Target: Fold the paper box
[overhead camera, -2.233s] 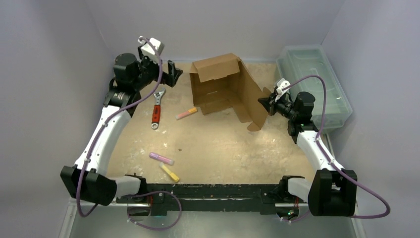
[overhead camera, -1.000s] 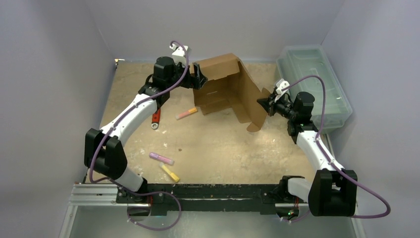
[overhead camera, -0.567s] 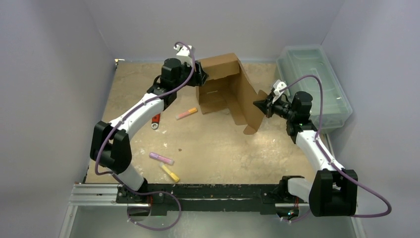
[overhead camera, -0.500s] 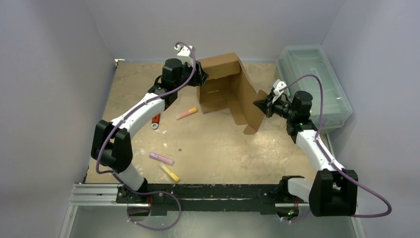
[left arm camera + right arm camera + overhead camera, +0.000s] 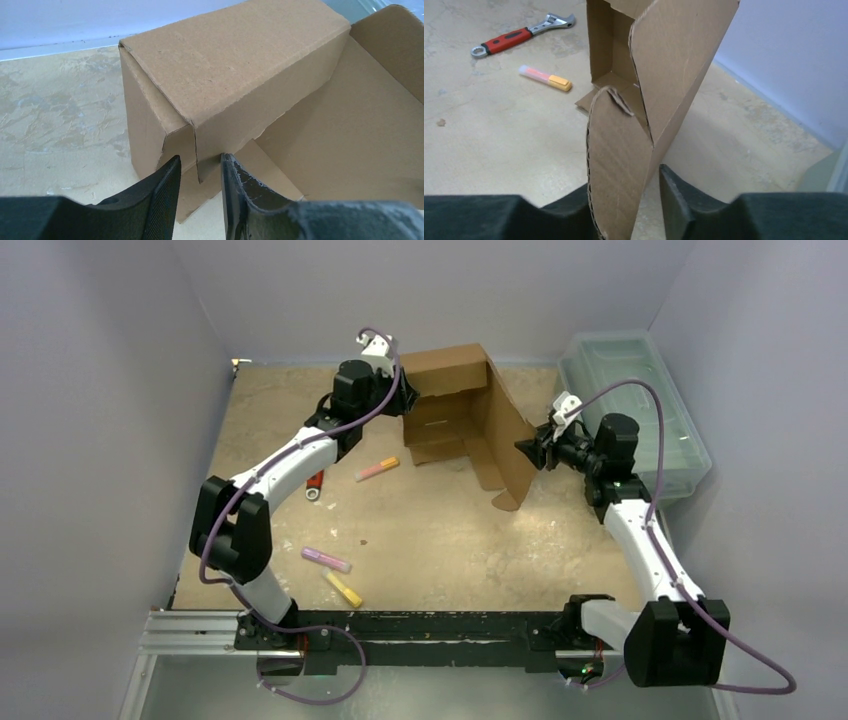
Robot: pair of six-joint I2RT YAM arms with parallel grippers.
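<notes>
The paper box is brown cardboard, half-formed, standing at the back middle with one tall side panel raised toward the right. My left gripper is at its back-left corner. In the left wrist view the box's corner flap and wall edge sit between the narrowed jaws of that gripper. My right gripper is at the raised panel's outer edge. In the right wrist view the box's rounded tab stands between the jaws of the right gripper, with a gap showing beside the right finger.
A pale-green plastic bin stands at the back right, behind my right arm. A red-handled wrench lies partly under my left arm. An orange-pink marker lies near the box; a pink marker and a yellow one lie nearer the front.
My left arm swung from the back left to the box's corner and its jaws narrowed onto it. My right jaws, shut on the panel's tab before, have parted. The box shifted slightly.
</notes>
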